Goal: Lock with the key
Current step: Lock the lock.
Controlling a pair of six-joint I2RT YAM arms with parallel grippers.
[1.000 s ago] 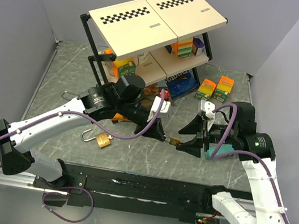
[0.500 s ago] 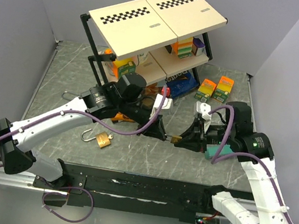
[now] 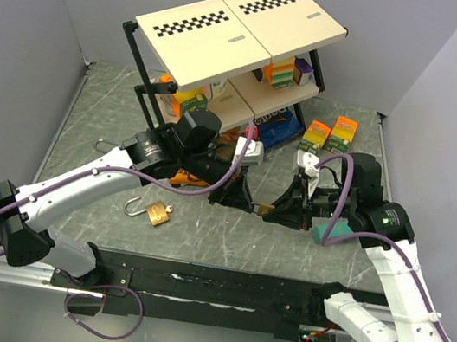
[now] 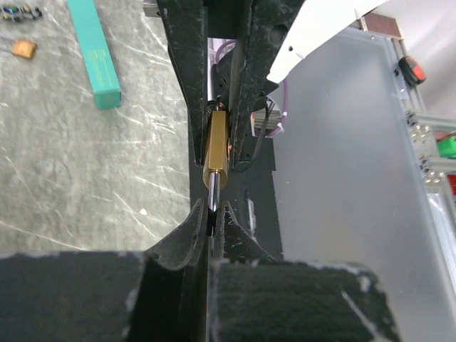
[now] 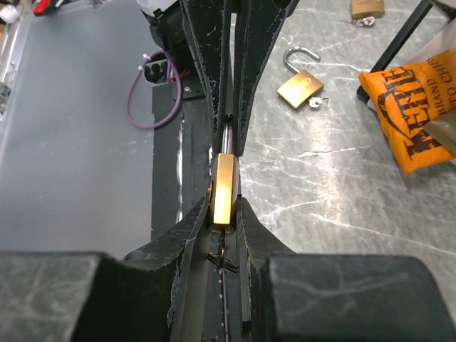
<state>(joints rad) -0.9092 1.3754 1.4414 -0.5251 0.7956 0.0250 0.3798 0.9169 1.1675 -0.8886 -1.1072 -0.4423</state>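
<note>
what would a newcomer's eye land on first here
The two arms meet nose to nose over the middle of the table: the right gripper pinches a brass padlock by its body, and the left gripper pinches its steel loop. A second padlock lies open on the table to their left. A shelf with checkered strips stands at the back.

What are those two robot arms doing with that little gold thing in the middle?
They are holding one brass padlock between them. The right arm has its jaws shut on the gold body, and the left arm pinches the silver shackle in its jaws. A second padlock lies open on the table near the left arm. Whether a key is in the held lock, I cannot tell.
</note>
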